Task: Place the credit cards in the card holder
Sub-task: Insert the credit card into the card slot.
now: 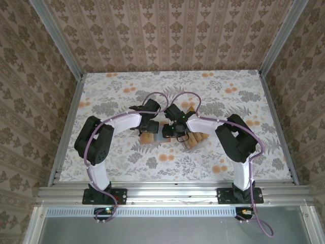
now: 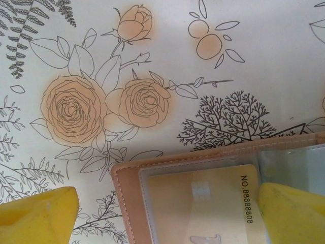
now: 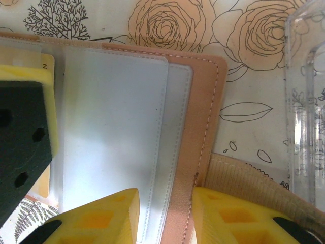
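At the middle of the floral worktop [image 1: 228, 91] lies the open salmon-brown leather-like card holder [image 2: 127, 203], with one pale gold credit card [image 2: 203, 195] in its clear pocket. Over it the left tool [image 2: 165, 206] stands wide, one yellow finger above that pocket. Opposite, the right tool [image 3: 165, 206] is narrow astride the holder's stitched edge; whether it pinches I cannot tell. Beside the holder, tan fanned cards [image 1: 197, 140] lie.

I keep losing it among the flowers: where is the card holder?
The card holder lies open at the table centre; in the right wrist view its stitched edge passes between the right fingers.
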